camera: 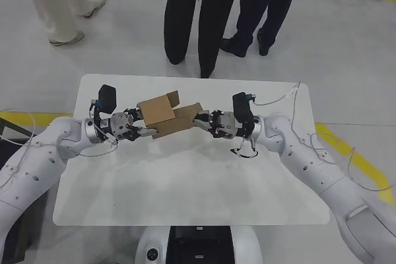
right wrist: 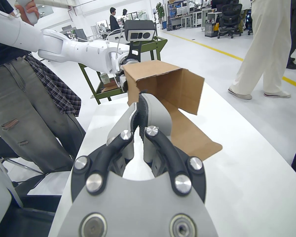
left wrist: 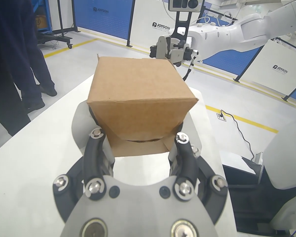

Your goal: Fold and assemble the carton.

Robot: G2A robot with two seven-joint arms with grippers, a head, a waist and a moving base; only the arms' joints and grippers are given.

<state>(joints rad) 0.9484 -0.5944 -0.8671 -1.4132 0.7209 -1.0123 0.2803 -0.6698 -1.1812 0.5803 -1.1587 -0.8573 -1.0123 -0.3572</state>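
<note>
A brown cardboard carton is held well above the white table between both arms. My left gripper stands open at one end of the carton, its fingers spread to either side of a folded-down end flap. My right gripper is at the opposite, open end, where it is shut with nothing between its fingers. Loose flaps hang out toward it, one lying over the table. The right gripper also shows beyond the carton in the left wrist view.
People's legs stand close to the table's far edge. A dark cable loops under the right wrist. A person stands beside the table. The near half of the table is bare.
</note>
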